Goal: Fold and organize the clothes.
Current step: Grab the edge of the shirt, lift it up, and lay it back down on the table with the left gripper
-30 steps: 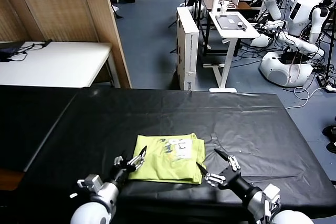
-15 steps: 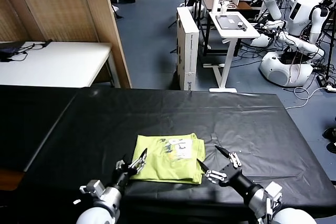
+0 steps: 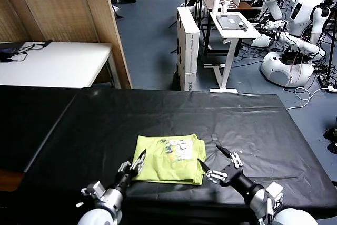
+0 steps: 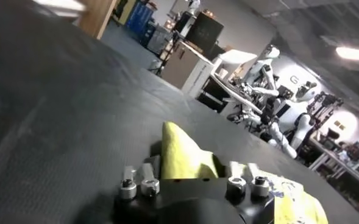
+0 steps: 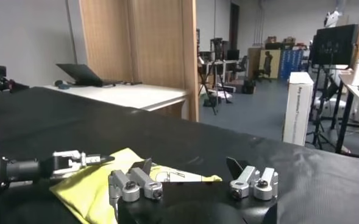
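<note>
Lying folded into a compact rectangle on the black table cover (image 3: 95,125), the lime T-shirt (image 3: 169,166) sits near the robot's edge of the surface, roughly centred between the two arms, with a white patch that is part of a printed graphic showing on its upper layer. It is soft, light cotton, so I judge it will sag and slide apart if lifted by one layer only; the stacked folds are likely to shift against each other. A firm hold probably belongs at a corner or along a folded edge, pinching all layers together, and the smooth cover underneath may let the bundle skid when pushed.

The left gripper (image 3: 136,162) is at the shirt's near left corner. In the head view its fingers look close together but are still wide open, tips over or on the yellow-green edge; the left wrist view shows a peak of cloth standing up in front of the fingers, but the cloth is not yet pinched.

The right gripper (image 3: 216,163) lies just beside the shirt's right edge, on the bare cover, fingers spread wide and holding nothing; the right wrist view shows the shirt lying just ahead of them.
</note>
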